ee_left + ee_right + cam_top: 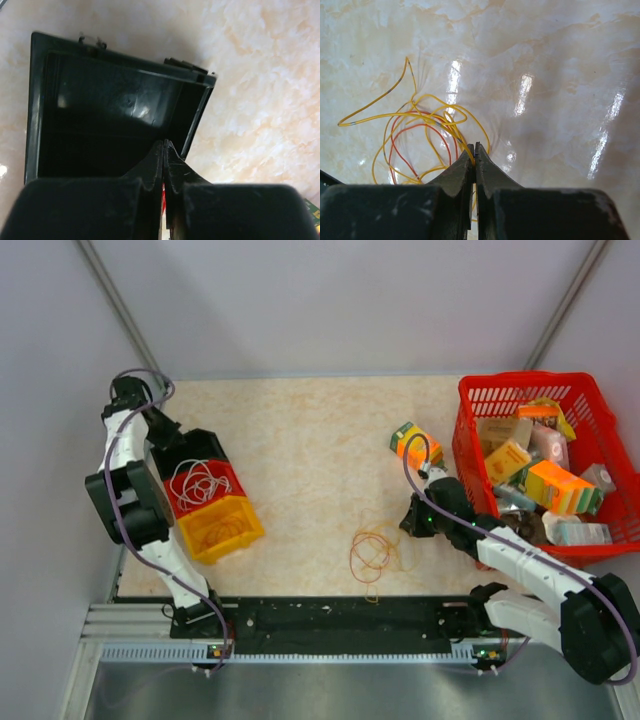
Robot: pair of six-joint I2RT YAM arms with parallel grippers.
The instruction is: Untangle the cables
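Thin white wire coil (198,483) is sorted into red plastic bin (233,478), far left. Tangle of thin yellow and orange wires (425,135), not yet separated, is pinched near-centre on the table (320,440) by right claw (474,148). Left claw (164,146) is pressed together, nothing visibly held, over black plastic bin (125,70).

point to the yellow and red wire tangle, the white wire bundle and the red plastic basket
yellow and red thin wire tangle (440,120): right wrist view, crossing strands
white thin wire bundle (198,483): top view, middle of loops
red plastic mesh basket (468,430): top view, left wall
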